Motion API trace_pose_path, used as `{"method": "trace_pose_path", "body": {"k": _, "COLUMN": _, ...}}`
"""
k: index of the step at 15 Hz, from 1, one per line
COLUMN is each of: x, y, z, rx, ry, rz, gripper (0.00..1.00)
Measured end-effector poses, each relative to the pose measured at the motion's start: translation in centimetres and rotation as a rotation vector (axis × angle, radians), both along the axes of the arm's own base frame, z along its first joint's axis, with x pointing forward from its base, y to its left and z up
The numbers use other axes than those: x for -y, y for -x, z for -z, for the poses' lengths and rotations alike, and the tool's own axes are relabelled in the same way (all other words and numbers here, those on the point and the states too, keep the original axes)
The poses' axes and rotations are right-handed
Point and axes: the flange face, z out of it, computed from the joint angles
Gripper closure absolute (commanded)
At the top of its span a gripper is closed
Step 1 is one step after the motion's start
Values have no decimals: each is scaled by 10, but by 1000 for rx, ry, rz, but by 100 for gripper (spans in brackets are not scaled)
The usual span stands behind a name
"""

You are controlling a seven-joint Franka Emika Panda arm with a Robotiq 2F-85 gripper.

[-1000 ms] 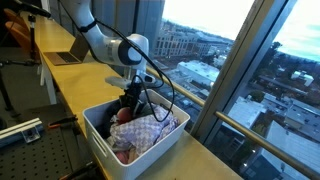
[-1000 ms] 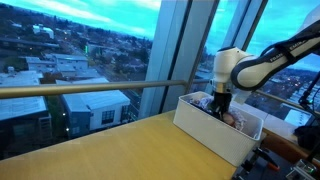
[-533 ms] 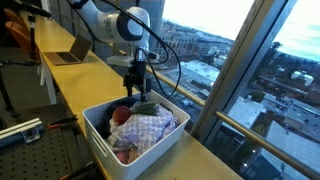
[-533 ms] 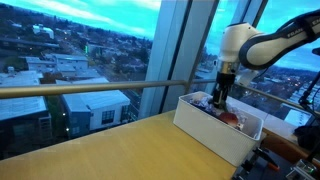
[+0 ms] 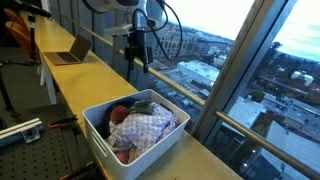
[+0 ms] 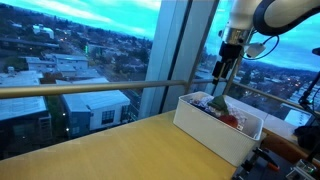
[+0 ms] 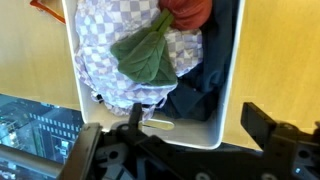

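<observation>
The claw hangs well above the green plush leaves.

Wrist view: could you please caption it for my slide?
Open fingers over a bin of cloths, green plush leaves on top.

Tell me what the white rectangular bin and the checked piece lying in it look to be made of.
White rectangular bin: probably plastic, smooth and matte, with thin even walls and rounded corners. Lilac-and-white checked piece: woven fabric by the look of it, soft and dull, lying in folds and creases.
</observation>
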Motion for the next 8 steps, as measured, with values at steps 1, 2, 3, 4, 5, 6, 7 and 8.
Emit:
{"method": "trace_pose_path", "body": {"k": 1, "x": -7, "y": 0, "z": -3, "rx": 5, "ry": -10, "rz": -6, "gripper": 0}}
{"method": "trace_pose_path", "body": {"k": 2, "x": -13, "y": 0, "z": -5, "rx": 8, "ry": -20, "rz": -11, "gripper": 0}}
{"method": "trace_pose_path", "body": {"k": 3, "x": -20, "y": 1, "z": -6, "rx": 8, "ry": -31, "rz": -16, "gripper": 0}}
{"method": "trace_pose_path", "body": {"k": 4, "x": -27, "y": 2, "z": -6, "rx": 9, "ry": -40, "rz": -19, "gripper": 0}}
{"method": "trace_pose_path", "body": {"k": 5, "x": -34, "y": 3, "z": -6, "rx": 10, "ry": -47, "rz": -19, "gripper": 0}}
{"method": "trace_pose_path", "body": {"k": 6, "x": -40, "y": 4, "z": -6, "rx": 11, "ry": -52, "rz": -19, "gripper": 0}}
{"method": "trace_pose_path", "body": {"k": 7, "x": -43, "y": 5, "z": -7, "rx": 12, "ry": -54, "rz": -20, "gripper": 0}}
{"method": "trace_pose_path", "body": {"k": 8, "x": -45, "y": 5, "z": -7, "rx": 12, "ry": -54, "rz": -20, "gripper": 0}}
